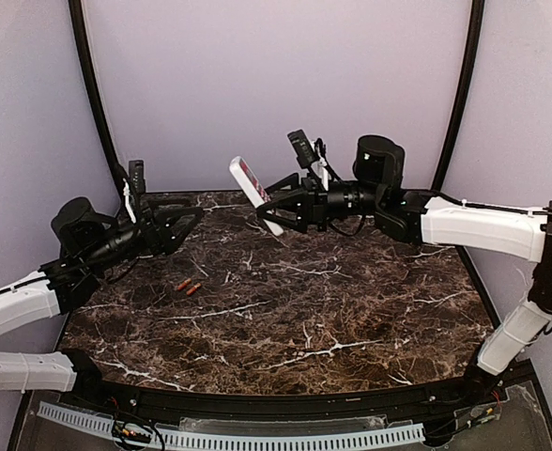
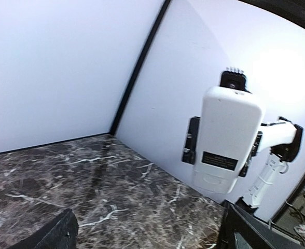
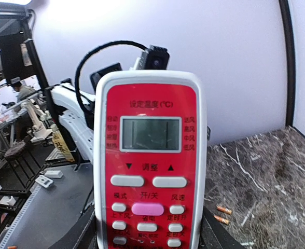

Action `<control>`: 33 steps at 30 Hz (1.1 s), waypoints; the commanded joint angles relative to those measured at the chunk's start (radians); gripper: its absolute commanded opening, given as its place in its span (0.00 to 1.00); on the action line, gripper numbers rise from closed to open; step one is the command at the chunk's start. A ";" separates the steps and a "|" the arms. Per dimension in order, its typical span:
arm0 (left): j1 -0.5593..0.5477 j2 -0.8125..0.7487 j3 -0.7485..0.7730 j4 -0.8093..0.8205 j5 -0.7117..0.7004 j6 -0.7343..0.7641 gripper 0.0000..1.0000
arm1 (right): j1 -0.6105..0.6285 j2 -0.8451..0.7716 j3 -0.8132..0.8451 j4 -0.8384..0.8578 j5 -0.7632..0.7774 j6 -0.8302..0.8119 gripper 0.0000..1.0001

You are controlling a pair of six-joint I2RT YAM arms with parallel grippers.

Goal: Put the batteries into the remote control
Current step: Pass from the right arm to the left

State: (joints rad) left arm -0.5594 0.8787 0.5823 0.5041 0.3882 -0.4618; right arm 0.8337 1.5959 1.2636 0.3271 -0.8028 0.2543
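Remote control fills the right wrist view, red button face toward that camera, upright with a slight lean. Right gripper is clamped on its lower end, jaws part closed on the two long edges, carrying it clear above the table.

Left wrist view: the remote's plain white back with a dark label faces the left arm. Cannot tell whether the battery compartment is uncovered.

Left gripper is to the left of the remote, at about its height, jaws spread wide with nothing between them, tips aimed at the remote's back.

Batteries are two orange cylinders lying on the marble, side by side, almost touching. They are below and left of the remote, well apart from it. Their long axes run diagonally, roughly parallel.

Judgement: they sit almost under the left gripper, toward the arm bases, so the left arm is clearly nearer. The pick calls for a descent with the jaws across the short axis.
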 commanded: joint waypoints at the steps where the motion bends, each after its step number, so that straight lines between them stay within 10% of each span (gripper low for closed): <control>1: -0.122 0.082 0.077 0.189 0.090 0.040 1.00 | -0.004 -0.048 -0.071 0.318 -0.182 0.155 0.38; 13: -0.281 0.259 0.223 0.266 0.032 0.065 1.00 | -0.035 0.021 -0.157 0.726 -0.270 0.486 0.33; 33: -0.381 0.371 0.352 0.234 -0.049 0.125 0.88 | -0.033 0.045 -0.195 0.812 -0.250 0.522 0.31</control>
State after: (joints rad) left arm -0.9352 1.2415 0.8993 0.7349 0.3576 -0.3504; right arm 0.8040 1.6279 1.0813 1.0763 -1.0542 0.7628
